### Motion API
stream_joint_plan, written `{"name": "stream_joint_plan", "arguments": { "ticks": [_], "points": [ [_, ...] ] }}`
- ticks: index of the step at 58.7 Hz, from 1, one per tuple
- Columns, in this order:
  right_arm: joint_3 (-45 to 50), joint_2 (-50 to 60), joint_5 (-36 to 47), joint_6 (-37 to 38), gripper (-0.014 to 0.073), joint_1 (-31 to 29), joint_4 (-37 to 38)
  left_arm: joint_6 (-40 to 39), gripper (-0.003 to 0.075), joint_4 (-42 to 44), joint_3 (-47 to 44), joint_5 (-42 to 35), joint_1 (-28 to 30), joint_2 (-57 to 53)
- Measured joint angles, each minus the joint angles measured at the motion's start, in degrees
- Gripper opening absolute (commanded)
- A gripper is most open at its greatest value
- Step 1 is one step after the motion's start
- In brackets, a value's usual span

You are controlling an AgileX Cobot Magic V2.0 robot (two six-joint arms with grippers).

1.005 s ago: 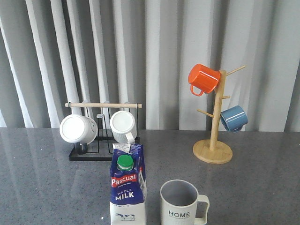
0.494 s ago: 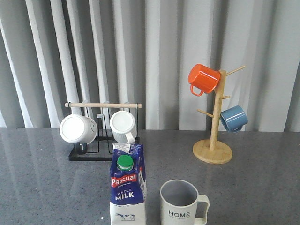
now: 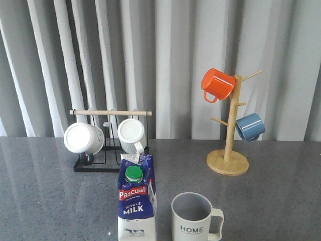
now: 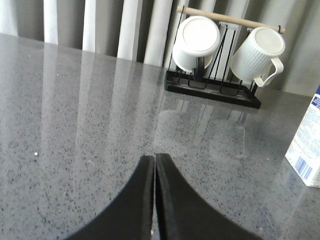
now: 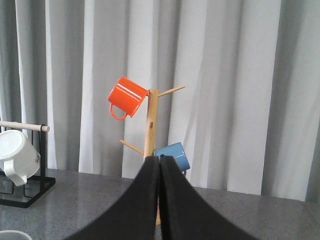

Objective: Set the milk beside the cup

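Your left tool [image 4: 154,159] and right tool [image 5: 159,159]: both closed, empty. Milk [image 3: 137,201] stands lower centre, just beside cup [image 3: 193,218].

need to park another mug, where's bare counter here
Bare counter lies left of the milk in front of the black rack, and right of the cup below the wooden mug tree. It is crowded between milk and cup.

front: faces curtain | wrists: left low, right well above table | shared: mug rack [image 3: 110,143]
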State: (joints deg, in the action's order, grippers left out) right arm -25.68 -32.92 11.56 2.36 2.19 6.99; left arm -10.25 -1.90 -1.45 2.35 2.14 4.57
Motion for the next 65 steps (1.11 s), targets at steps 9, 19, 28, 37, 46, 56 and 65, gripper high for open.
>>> {"name": "stream_joint_plan", "arguments": {
  "ticks": [9,19,28,37,46,56,65],
  "points": [
    [0.0,0.0,0.0,0.0,-0.0009,0.0,0.0,-3.03,-0.0008,5.92,0.0,-0.13,0.0,-1.65],
    [0.0,0.0,0.0,0.0,-0.0009,0.0,0.0,-2.4,-0.0008,6.5,0.0,2.36,0.0,-4.66],
    [0.0,0.0,0.0,0.0,-0.0009,0.0,0.0,-2.41,-0.0008,6.95,0.0,4.26,0.0,-5.3],
    [0.0,0.0,0.0,0.0,-0.0009,0.0,0.0,-0.75,-0.0008,7.56,0.0,4.36,0.0,-5.3],
    [0.0,0.0,0.0,0.0,-0.0009,0.0,0.0,3.02,-0.0008,7.56,0.0,4.36,0.0,-5.3],
    [0.0,0.0,0.0,0.0,-0.0009,0.0,0.0,4.57,-0.0008,7.56,0.0,4.36,0.0,-5.3],
    [0.0,0.0,0.0,0.0,-0.0009,0.0,0.0,4.73,-0.0008,7.56,0.0,4.36,0.0,-5.3]
  ]
}}
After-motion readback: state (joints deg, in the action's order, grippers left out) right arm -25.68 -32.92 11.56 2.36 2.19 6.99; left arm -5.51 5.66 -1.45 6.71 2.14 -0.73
